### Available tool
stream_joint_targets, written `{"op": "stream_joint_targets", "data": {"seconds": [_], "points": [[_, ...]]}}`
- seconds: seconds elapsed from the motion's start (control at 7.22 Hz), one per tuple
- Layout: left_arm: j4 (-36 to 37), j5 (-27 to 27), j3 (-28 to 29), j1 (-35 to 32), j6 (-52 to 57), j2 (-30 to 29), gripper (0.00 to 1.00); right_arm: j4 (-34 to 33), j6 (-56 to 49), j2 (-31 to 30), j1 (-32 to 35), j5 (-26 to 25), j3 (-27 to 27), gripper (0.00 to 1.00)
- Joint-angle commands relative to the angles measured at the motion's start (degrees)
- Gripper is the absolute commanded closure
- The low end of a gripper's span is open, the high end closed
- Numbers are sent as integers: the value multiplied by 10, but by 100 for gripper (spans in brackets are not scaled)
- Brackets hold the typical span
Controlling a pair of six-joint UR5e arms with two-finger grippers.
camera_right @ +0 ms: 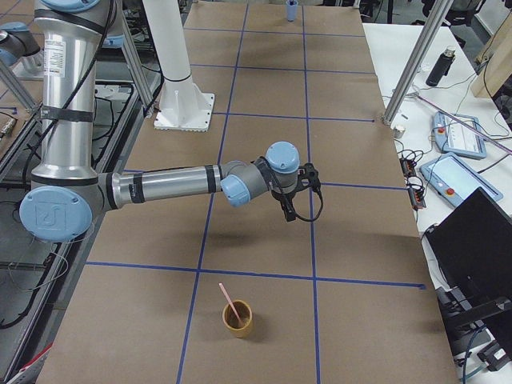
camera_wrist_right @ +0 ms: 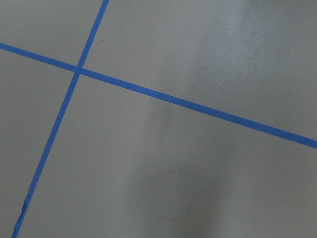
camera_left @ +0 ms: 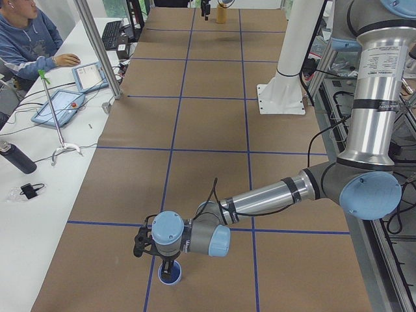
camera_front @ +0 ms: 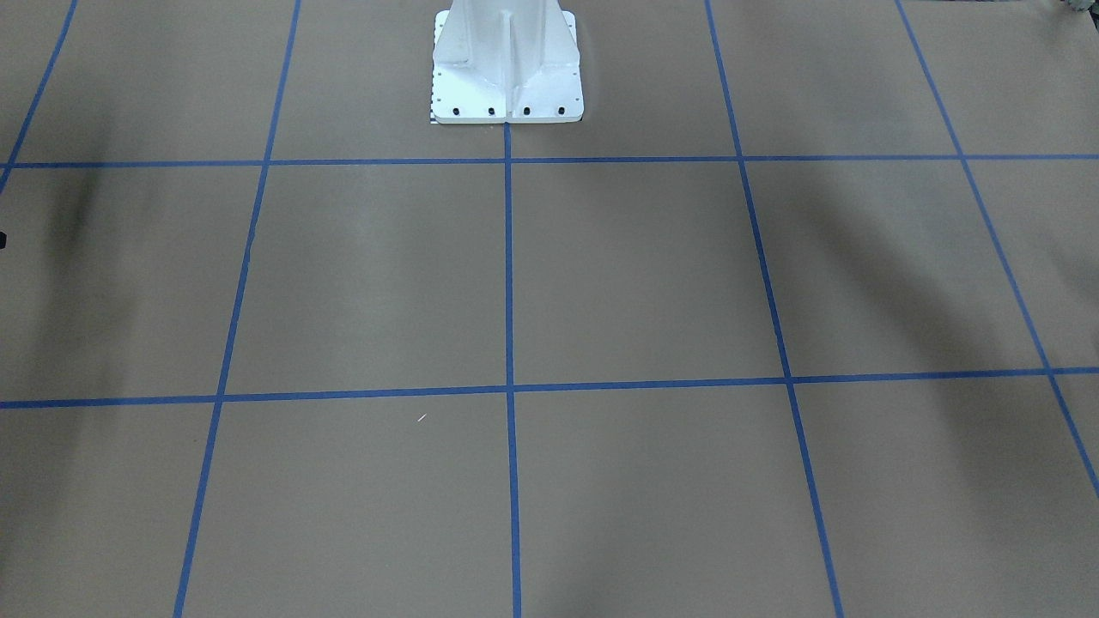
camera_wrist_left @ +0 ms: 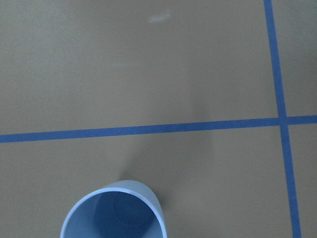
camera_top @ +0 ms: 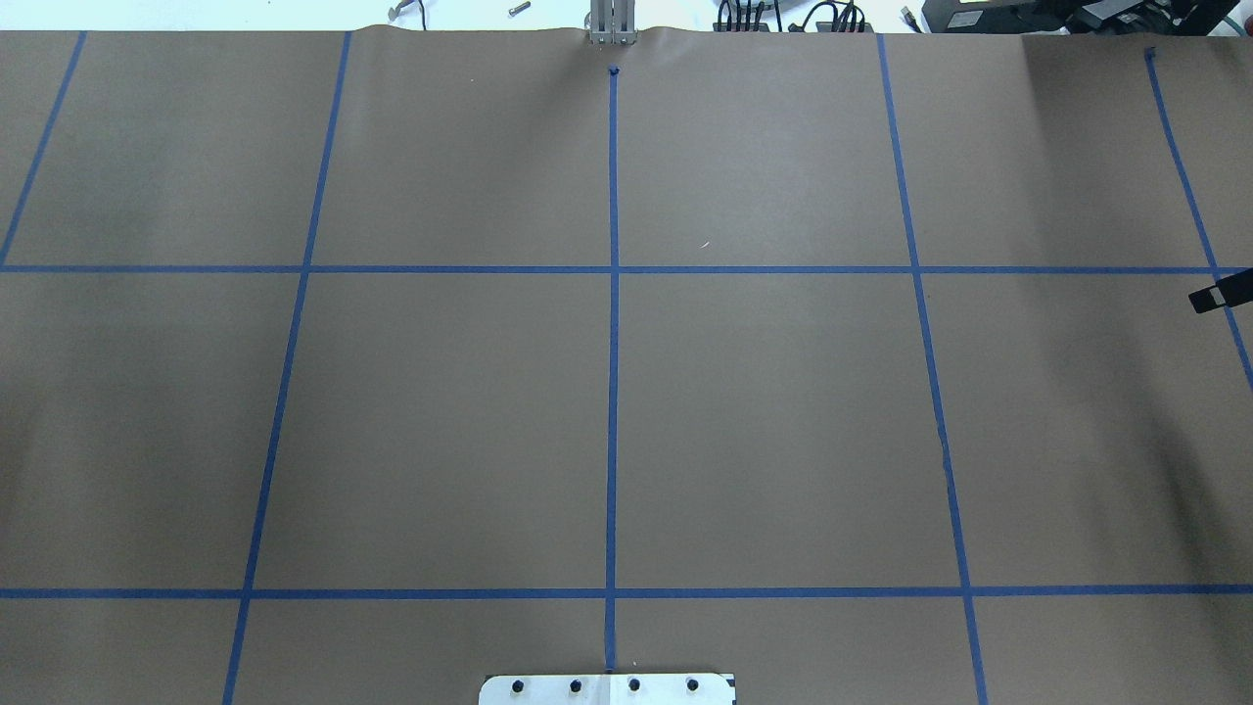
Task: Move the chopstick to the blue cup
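Note:
The blue cup [camera_left: 170,276] stands upright at the table's left end. It also shows in the left wrist view [camera_wrist_left: 114,213], and its inside is empty. My left gripper [camera_left: 167,265] hangs just above the cup's rim, and I cannot tell whether it is open or shut. One pale pink chopstick [camera_right: 228,297] leans in a tan cup [camera_right: 238,320] at the table's right end. My right gripper [camera_right: 289,213] hovers over bare paper, some way from the tan cup. I cannot tell its state. Only a black sliver of it shows in the overhead view [camera_top: 1214,296].
Brown paper with blue tape grid lines [camera_top: 613,392] covers the table. The white robot base [camera_front: 506,64] stands at mid-table. An operator [camera_left: 29,39] sits at a side desk with tablets [camera_left: 58,107]. A dark bottle [camera_left: 16,156] and metal posts [camera_left: 97,45] stand along that edge.

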Motion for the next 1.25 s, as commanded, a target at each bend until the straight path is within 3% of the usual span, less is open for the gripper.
{"op": "stream_joint_targets", "data": {"seconds": [0.0, 0.42, 0.69, 0.83, 0.97, 1.11], "points": [[-2, 6, 7, 17, -2, 1, 2, 0, 0, 0, -3, -1, -1, 0], [-1, 7, 9, 38, -4, -4, 4, 0, 0, 0, -6, -1, -4, 0], [-4, 12, 24, 40, 0, -4, 16, 0, 0, 2, -6, -1, -8, 0], [-4, 22, 23, 39, 0, -3, 37, 0, 0, 3, -6, -1, -9, 0], [-3, 27, 18, 40, 0, -4, 92, 0, 0, 3, -6, -1, -9, 0], [-2, 27, 18, 39, 0, -6, 100, 1, 0, 4, -7, -1, -9, 0]]}}
